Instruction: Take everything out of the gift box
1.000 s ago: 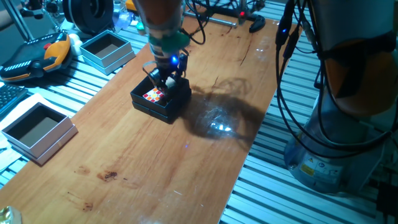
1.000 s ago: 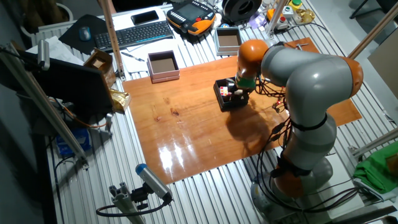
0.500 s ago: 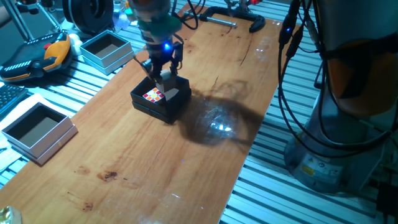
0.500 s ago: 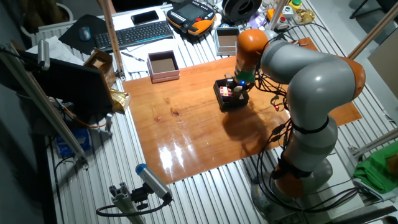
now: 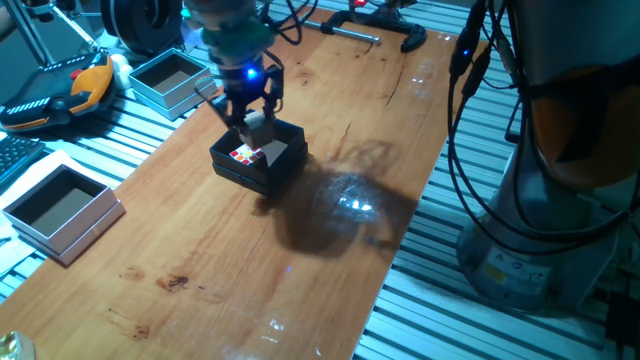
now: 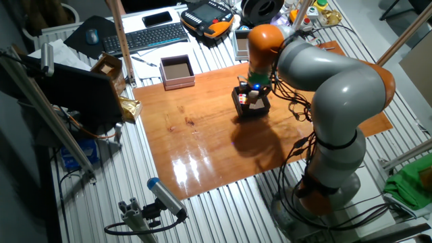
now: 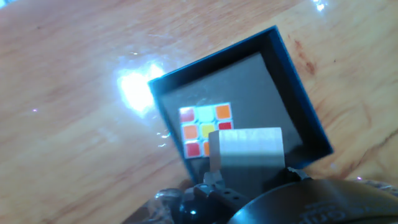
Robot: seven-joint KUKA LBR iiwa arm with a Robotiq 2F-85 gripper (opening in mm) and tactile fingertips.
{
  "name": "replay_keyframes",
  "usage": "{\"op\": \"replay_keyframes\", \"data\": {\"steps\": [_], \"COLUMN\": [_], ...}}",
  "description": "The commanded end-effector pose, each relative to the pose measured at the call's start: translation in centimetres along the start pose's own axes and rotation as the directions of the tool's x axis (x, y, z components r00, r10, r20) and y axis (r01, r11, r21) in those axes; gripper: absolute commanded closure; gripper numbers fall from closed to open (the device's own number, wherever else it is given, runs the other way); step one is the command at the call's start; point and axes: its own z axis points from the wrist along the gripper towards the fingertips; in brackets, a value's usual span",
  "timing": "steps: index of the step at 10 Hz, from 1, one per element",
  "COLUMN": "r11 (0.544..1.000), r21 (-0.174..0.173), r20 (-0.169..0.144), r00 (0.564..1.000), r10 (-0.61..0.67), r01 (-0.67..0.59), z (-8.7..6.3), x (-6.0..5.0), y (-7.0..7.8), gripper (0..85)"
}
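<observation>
On the wooden worktop, which runs between slatted metal surfaces, the grey and orange arm reaches over from its base at the worktop's edge and bends down toward the gift box. That box, black and shallow, sits near the middle of the worktop's width, well apart from the two pale blue-grey boxes standing at the worktop's far side in one fixed view; in the other fixed view one such box lies near a keyboard.

The gripper hangs just above the gift box, its blue light glowing, and it is clamped on the grey-beige block. In the hand view the block fills the space right in front of the camera, held clear of the box floor and partly covering the puzzle cube beneath it.

The puzzle cube lies inside the gift box, against the wall nearer the bright glare on the wood, showing red, orange, yellow and pale squares on its top face.
</observation>
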Motion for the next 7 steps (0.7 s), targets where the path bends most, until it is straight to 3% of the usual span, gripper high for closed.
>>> {"op": "replay_keyframes", "data": {"steps": [1,3,7], "r11": [1.0,1.0,1.0], "r21": [-0.004,0.001,0.014], "r20": [-0.009,-0.029,-0.018], "r00": [1.0,0.999,1.0], "r10": [0.012,0.028,0.009], "r01": [-0.012,-0.028,-0.008], "z": [-0.4,-0.95,-0.65], "x": [0.43,1.22,1.04], "y": [0.56,1.37,1.51], "gripper": [48.7,55.7,54.3]}}
